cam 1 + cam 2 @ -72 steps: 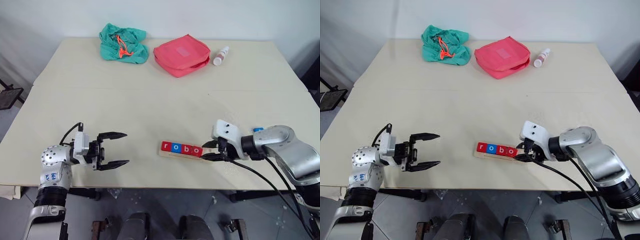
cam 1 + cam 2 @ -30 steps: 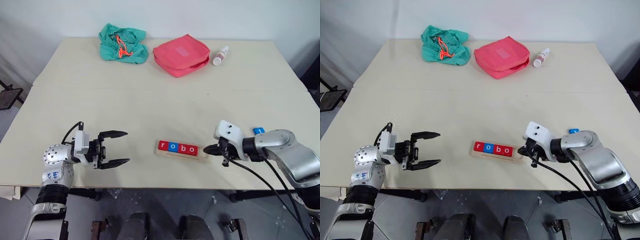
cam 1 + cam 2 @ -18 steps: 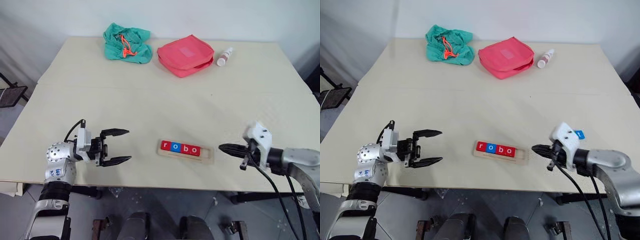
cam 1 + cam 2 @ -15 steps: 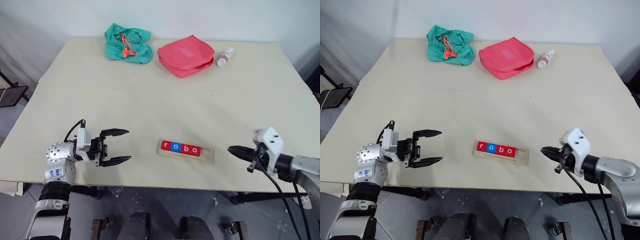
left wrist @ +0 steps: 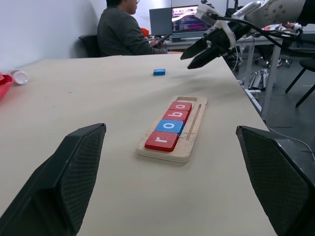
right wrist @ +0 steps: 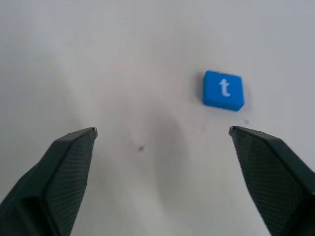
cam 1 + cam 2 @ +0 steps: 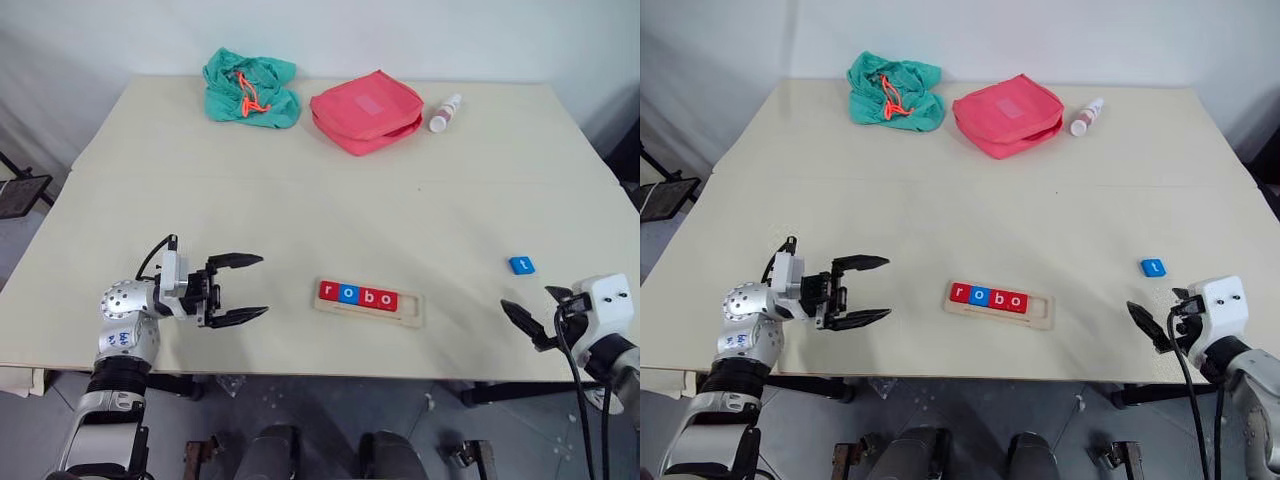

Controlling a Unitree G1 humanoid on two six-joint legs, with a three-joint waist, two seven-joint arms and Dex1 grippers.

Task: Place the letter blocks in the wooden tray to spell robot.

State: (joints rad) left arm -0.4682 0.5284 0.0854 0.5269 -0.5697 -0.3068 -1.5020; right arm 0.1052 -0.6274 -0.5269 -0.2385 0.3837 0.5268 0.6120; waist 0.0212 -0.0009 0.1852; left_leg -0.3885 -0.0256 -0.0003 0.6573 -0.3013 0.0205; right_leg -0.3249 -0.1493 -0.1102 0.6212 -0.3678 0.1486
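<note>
The left gripper (image 7: 250,288) hangs just over the near left part of the table (image 7: 300,200), its two black fingers (image 7: 237,260) spread apart with nothing between them, tips pointing across toward the wooden tray (image 7: 408,311). That tray lies a fair way beyond those fingertips, near the front edge. Four letter blocks sit in its groove, touching side by side: a red r (image 7: 328,291), a blue o (image 7: 347,294), a red b (image 7: 367,297) and a red o (image 7: 387,300). The slot at the end nearest the right gripper is bare wood.

Further right, the blue t block (image 7: 521,265) lies flat on the table by itself, well apart from the tray. The right gripper (image 7: 535,316) is at the near right corner, fingers (image 6: 64,172) held wide with nothing in them. In the right wrist view the t block sits ahead of the fingertips, nearer one finger than the other, and touches neither.

At the far side of the table lie a green cloth bag (image 7: 249,87), a red pouch (image 7: 365,108) and a small white bottle (image 7: 443,112).
</note>
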